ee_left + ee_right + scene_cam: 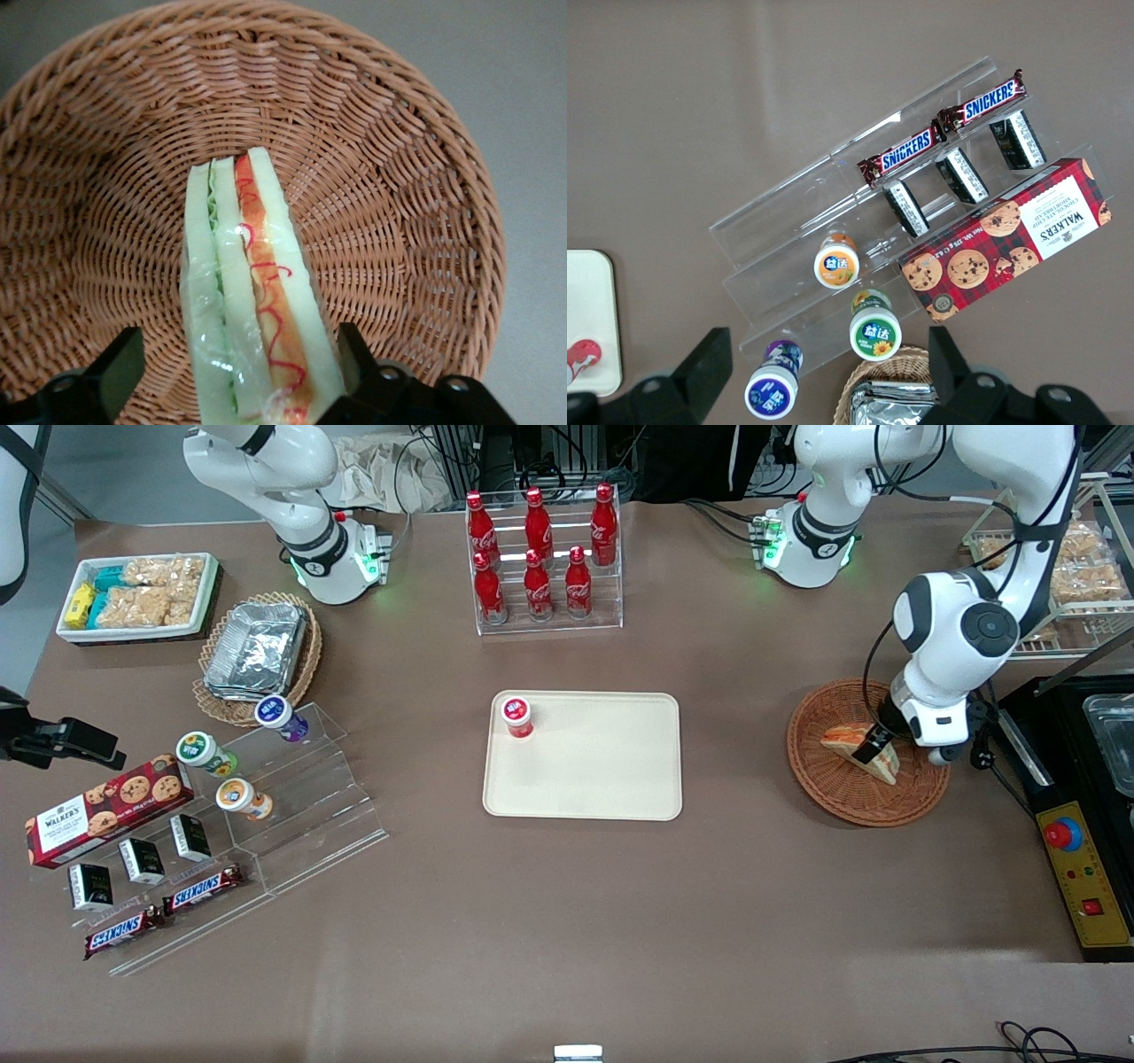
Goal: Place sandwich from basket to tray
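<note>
The sandwich (858,750) stands on edge in the reddish-brown wicker basket (819,784) toward the working arm's end of the table. In the left wrist view the sandwich (257,283) shows white bread with orange-red and green layers, against the basket's weave (399,177). My gripper (879,742) is down over the basket, open, straddling the wedge (237,359). One finger (353,350) is close to the bread and the other finger (120,365) stands a little apart from it. The cream tray (602,775) lies flat at mid-table, well away from the basket.
A small red-capped cup (516,716) stands in one corner of the tray. A rack of red cola bottles (542,558) stands farther from the camera than the tray. A black control box with a red button (1074,850) lies beside the basket. Snack displays (221,797) fill the parked arm's end.
</note>
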Action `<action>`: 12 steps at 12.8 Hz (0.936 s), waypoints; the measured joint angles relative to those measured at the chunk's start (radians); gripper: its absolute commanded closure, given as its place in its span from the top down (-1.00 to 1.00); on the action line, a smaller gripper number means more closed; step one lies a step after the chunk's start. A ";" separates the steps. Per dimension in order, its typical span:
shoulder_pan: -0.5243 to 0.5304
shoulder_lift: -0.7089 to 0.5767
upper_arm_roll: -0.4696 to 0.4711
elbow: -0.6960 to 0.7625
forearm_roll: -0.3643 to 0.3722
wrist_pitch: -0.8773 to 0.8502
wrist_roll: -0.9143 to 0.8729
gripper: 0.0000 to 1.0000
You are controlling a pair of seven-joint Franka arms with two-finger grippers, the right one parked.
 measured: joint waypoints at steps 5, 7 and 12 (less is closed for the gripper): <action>0.000 0.013 -0.001 0.001 0.001 0.015 0.000 -1.00; 0.000 0.008 -0.001 0.006 0.004 0.012 0.001 -1.00; 0.000 -0.113 -0.005 0.128 0.043 -0.294 0.108 -1.00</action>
